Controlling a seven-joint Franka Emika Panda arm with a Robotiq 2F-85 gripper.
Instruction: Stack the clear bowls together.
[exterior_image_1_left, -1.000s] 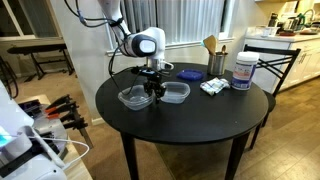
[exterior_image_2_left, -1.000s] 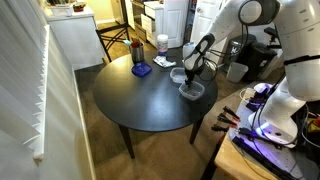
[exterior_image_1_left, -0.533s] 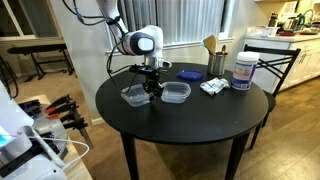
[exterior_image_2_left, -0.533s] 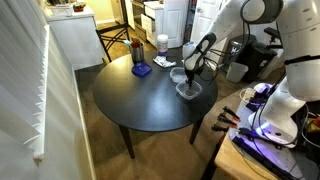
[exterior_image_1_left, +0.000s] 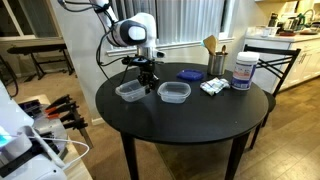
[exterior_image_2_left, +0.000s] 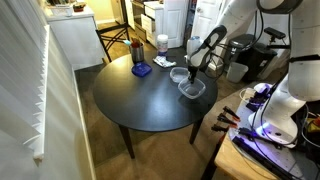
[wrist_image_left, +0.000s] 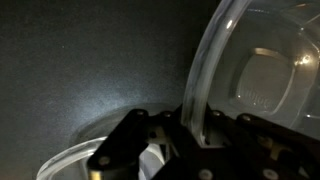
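Two clear bowls show on the round black table (exterior_image_1_left: 180, 125) in both exterior views. My gripper (exterior_image_1_left: 146, 80) is shut on the rim of one clear bowl (exterior_image_1_left: 130, 90) and holds it tilted just above the table; it also shows in an exterior view (exterior_image_2_left: 193, 88). The other clear bowl (exterior_image_1_left: 174, 93) rests flat beside it, apart from it (exterior_image_2_left: 179, 75). In the wrist view the held bowl's rim (wrist_image_left: 200, 90) runs up between my fingers (wrist_image_left: 193, 130).
A flat dark blue lid (exterior_image_1_left: 189, 74), a white canister (exterior_image_1_left: 243, 70), a utensil holder (exterior_image_1_left: 216, 62) and a small folded cloth (exterior_image_1_left: 212, 87) stand at the table's far side. A chair (exterior_image_1_left: 275, 60) stands beside the table.
My gripper has risen and shifted away from the resting bowl, carrying the held bowl's rim up with it. The other bowl has not moved.
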